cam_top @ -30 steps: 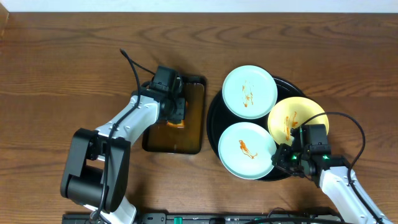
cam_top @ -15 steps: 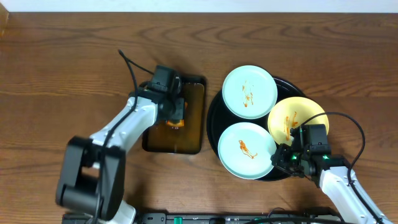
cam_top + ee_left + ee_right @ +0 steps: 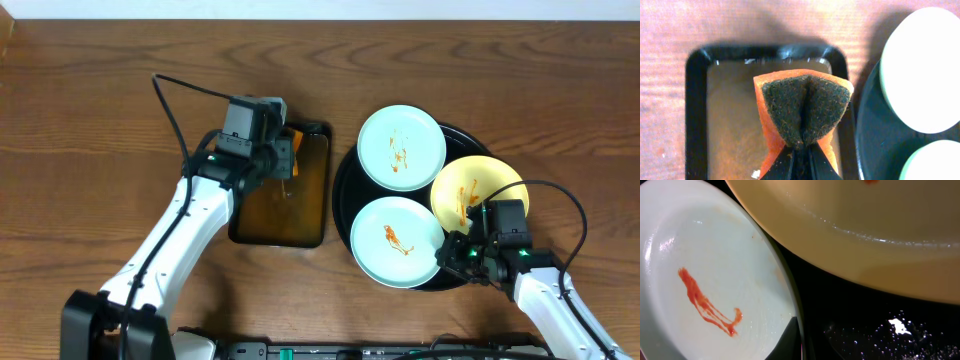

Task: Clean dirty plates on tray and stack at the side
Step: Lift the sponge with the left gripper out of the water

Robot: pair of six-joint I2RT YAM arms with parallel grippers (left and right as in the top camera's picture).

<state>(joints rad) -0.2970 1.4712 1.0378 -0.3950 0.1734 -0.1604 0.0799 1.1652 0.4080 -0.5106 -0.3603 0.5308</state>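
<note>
Three plates lie on the round black tray [image 3: 341, 190]: a far mint plate [image 3: 401, 147], a near mint plate [image 3: 397, 241] and a yellow plate [image 3: 478, 190], each with orange-red smears. My left gripper [image 3: 283, 155] is shut on a folded orange sponge with a dark scouring face [image 3: 802, 107], held above the brown tray [image 3: 282, 222]. My right gripper [image 3: 456, 255] is shut on the right rim of the near mint plate [image 3: 705, 280]. In the right wrist view its fingers [image 3: 796, 340] pinch that rim, with the yellow plate [image 3: 865, 235] leaning over the black tray floor [image 3: 865, 325].
The rectangular dark brown tray [image 3: 730, 115] holds a shallow brownish liquid and sits just left of the black tray [image 3: 875, 130]. The left arm's cable arcs over the table at the back left. Bare wooden table [image 3: 90, 120] lies all round.
My left gripper has lifted the sponge off the brown tray. The right arm and the plates have not moved.
</note>
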